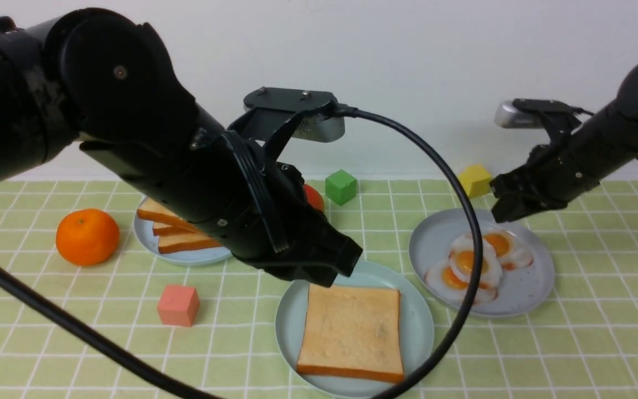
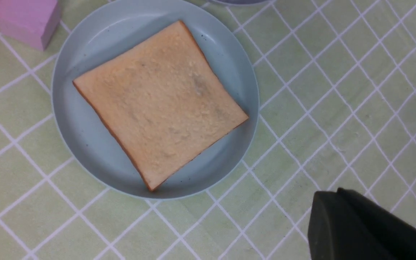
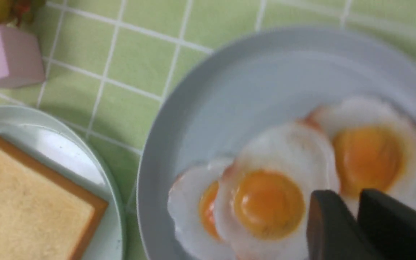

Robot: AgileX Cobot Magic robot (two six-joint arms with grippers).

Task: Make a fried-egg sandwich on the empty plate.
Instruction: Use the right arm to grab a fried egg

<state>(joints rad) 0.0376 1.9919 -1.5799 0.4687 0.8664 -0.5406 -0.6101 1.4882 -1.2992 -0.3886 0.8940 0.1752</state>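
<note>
Midway through a sandwich build, the left pincer [image 1: 345, 261] hangs shut and empty over the far rim of the mint plate [image 1: 421, 332]. One toast slice [image 1: 350, 332] lies flat there, tan face up, filling most of the dish. Across the counter [image 1: 601, 343], the right pincer [image 1: 504, 213] hovers at the far edge of the grey plate [image 1: 535, 282]. Its jaws stand a sliver apart with nothing between them. The wrist view puts its tips just over the fried eggs [image 1: 471, 263], though whether they touch cannot be told. Three eggs overlap in a row on that plate, glossy whites and orange yolks, none lifted.

Further left, spare toast slices [image 1: 178, 235] lean in a stack on the small blue plate [image 1: 202, 256], partly hidden behind the left arm. An orange [image 1: 87, 236], a pink block [image 1: 178, 305], a green block [image 1: 340, 187] and a yellow block [image 1: 474, 180] sit about the checked cloth, apart from the plates.

By the look of things, the base layer is done, with bread on the correct dish. One egg has yet to cross to that slice, and a second slice from the stack has to cap it. The right arm seems poised for the egg step, so roughly a third of the work appears complete.
</note>
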